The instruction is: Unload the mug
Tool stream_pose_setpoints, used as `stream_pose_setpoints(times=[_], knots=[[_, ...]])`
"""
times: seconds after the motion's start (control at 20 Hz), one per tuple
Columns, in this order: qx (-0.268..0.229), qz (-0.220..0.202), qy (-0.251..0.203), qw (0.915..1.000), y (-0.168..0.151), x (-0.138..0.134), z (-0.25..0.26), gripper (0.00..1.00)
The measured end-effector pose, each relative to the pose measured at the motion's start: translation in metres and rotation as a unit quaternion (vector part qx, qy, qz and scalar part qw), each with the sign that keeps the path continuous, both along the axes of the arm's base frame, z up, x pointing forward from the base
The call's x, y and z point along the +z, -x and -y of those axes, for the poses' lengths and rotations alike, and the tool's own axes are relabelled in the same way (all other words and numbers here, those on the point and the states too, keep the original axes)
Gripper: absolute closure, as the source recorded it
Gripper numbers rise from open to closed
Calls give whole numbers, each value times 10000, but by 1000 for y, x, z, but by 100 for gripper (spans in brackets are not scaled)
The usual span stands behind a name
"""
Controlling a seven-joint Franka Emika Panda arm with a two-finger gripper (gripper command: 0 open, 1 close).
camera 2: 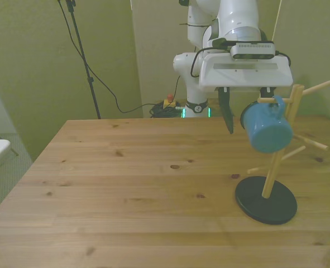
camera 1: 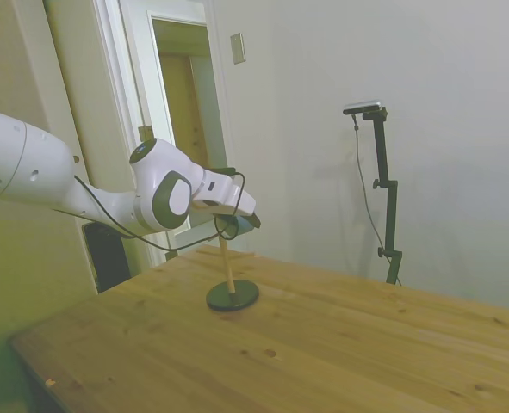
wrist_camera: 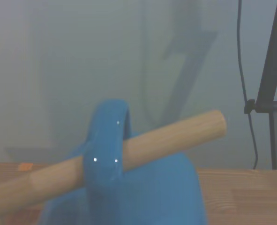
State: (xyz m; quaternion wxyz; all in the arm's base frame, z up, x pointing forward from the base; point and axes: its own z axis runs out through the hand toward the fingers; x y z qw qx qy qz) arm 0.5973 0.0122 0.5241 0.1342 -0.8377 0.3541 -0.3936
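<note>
The mug hangs by its handle on a wooden peg of the mug rack, which stands on a dark round base toward the front view's right side of the table. My claw hovers just at the mug's top, near the handle. One dark finger hangs beside the mug on the front view's left; the other is hidden behind the mug and peg, so I read my fingers as apart but closed on nothing.

I judge the mug light, rigid and smooth, likely slippery under my pads, and free to swing on its peg. The wall near the rim looks the safest hold; the handle loop is thin and threaded by the peg, so the mug must slide off along the peg toward its free end.

The side view hides the mug almost wholly behind my wrist. The wrist view is blurred and cuts off the mug's lower body; I cannot see the rim or inside.
</note>
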Motion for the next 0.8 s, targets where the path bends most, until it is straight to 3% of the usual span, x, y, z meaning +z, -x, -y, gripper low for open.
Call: stream_pose_setpoints(times=[0.8], knots=[[38, -33, -8, 10000, 2, -1, -5, 100]])
